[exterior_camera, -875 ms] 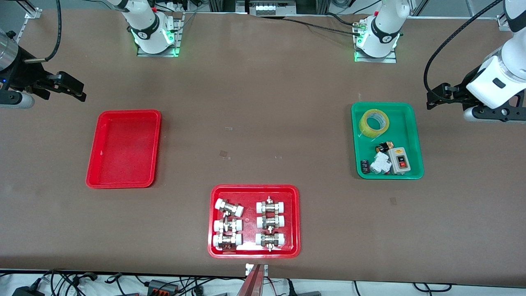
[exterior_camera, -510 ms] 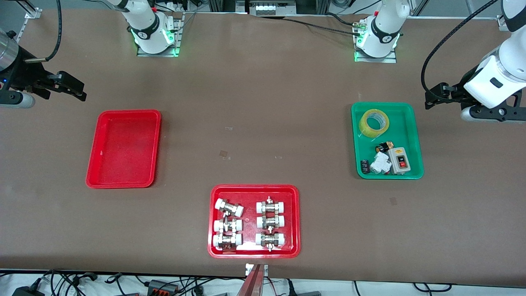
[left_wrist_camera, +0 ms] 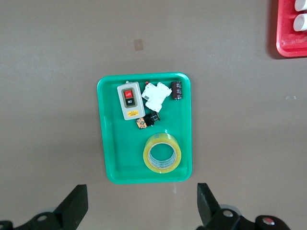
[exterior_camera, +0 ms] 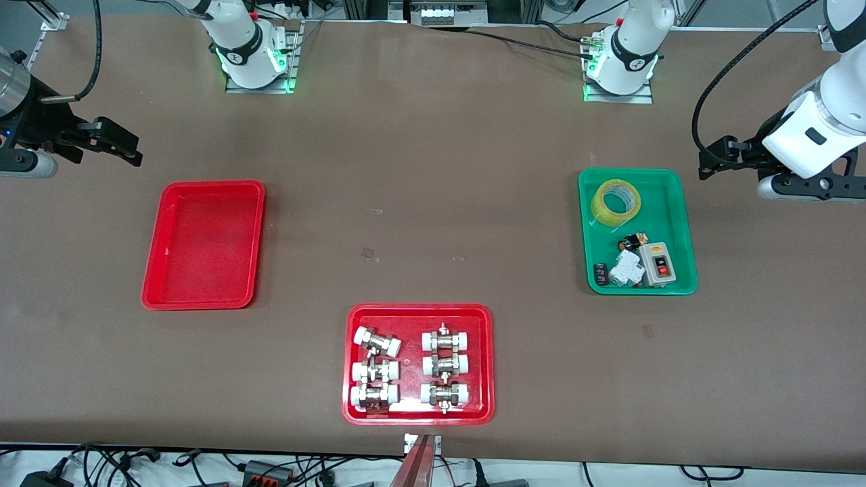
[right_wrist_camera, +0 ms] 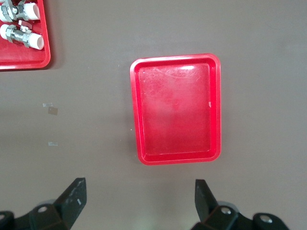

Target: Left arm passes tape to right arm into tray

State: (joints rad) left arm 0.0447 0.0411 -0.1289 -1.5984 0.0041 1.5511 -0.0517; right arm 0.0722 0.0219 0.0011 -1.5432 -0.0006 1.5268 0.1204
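The yellow tape (exterior_camera: 616,200) lies flat in the green tray (exterior_camera: 671,210), at the tray's end farther from the front camera. It also shows in the left wrist view (left_wrist_camera: 163,153). My left gripper (exterior_camera: 707,166) is open and empty, up over bare table beside the green tray toward the left arm's end; its own view shows it (left_wrist_camera: 141,203) short of the tray rim. The plain red tray (exterior_camera: 203,243) is empty and also shows in the right wrist view (right_wrist_camera: 177,110). My right gripper (exterior_camera: 132,152) is open and empty over bare table beside that tray, as its own view shows (right_wrist_camera: 139,196).
The green tray also holds a grey switch box (exterior_camera: 655,264), a white breaker (exterior_camera: 626,268) and small dark parts. A wider red tray (exterior_camera: 487,365) of white-capped metal fittings sits near the front edge, mid-table. The arm bases stand at the table's back edge.
My left gripper has shifted slightly toward the green tray. The right arm, the tape and the trays have not moved.
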